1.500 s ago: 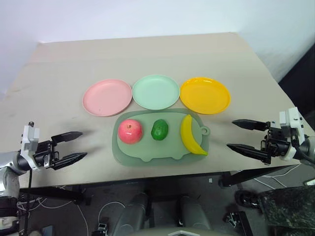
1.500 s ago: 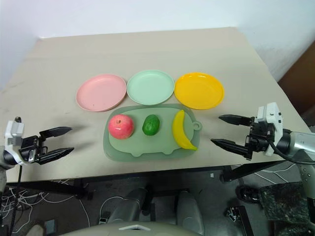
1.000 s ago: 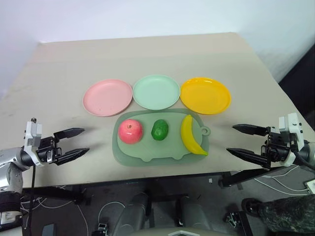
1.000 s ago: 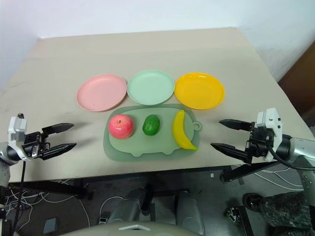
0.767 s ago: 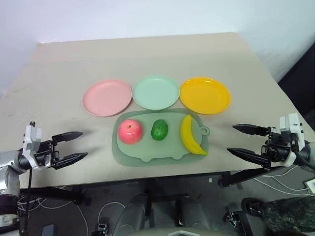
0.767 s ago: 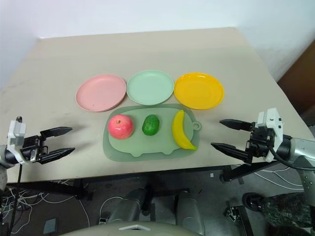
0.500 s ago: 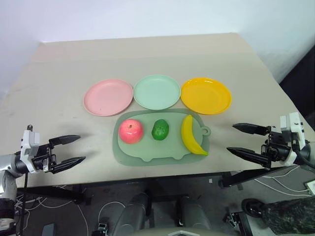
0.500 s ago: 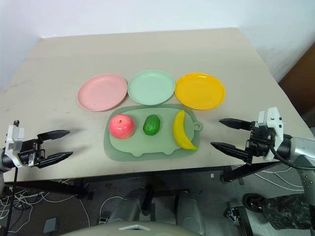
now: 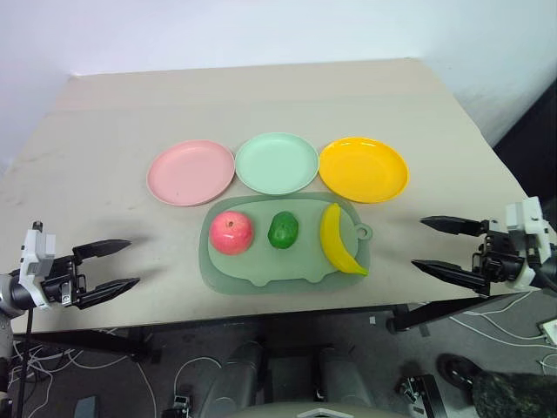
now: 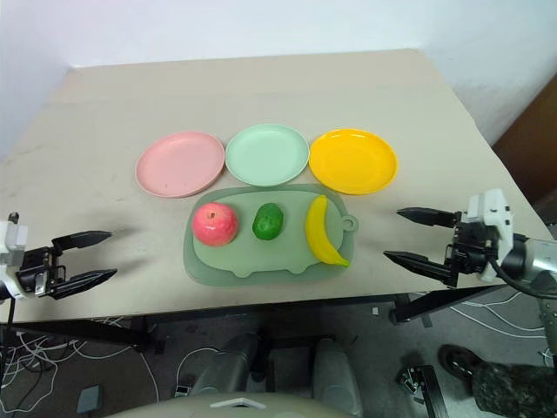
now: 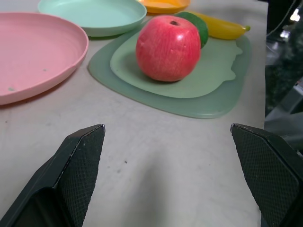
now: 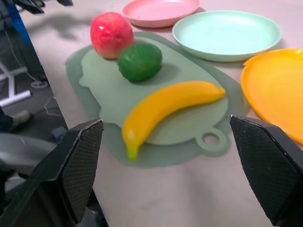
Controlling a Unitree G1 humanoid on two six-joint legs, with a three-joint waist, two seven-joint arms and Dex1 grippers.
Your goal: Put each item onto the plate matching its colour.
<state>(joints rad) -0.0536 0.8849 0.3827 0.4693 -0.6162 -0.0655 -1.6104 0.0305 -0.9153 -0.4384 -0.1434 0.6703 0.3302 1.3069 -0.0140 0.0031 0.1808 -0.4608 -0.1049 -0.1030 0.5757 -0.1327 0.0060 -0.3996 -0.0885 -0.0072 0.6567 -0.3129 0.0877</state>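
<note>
A pinkish-red apple (image 9: 231, 232), a dark green round fruit (image 9: 282, 229) and a yellow banana (image 9: 338, 239) lie side by side on a sage-green mat (image 9: 261, 270). Behind the mat stand a pink plate (image 9: 191, 171), a mint green plate (image 9: 277, 163) and an orange-yellow plate (image 9: 363, 169), all bare. My left gripper (image 9: 111, 266) hovers open at the table's near left edge, well left of the apple. My right gripper (image 9: 439, 246) hovers open at the near right edge, to the right of the banana. Neither holds anything.
The beige table (image 9: 261, 100) stretches far behind the plates. Its front edge runs just below the mat, with cables and table legs on the floor beneath. A white wall rises at the back.
My left gripper has drifted outward to the left and slightly nearer the front edge. My right gripper has shifted a little to the right. Fruits and plates lie as before.
</note>
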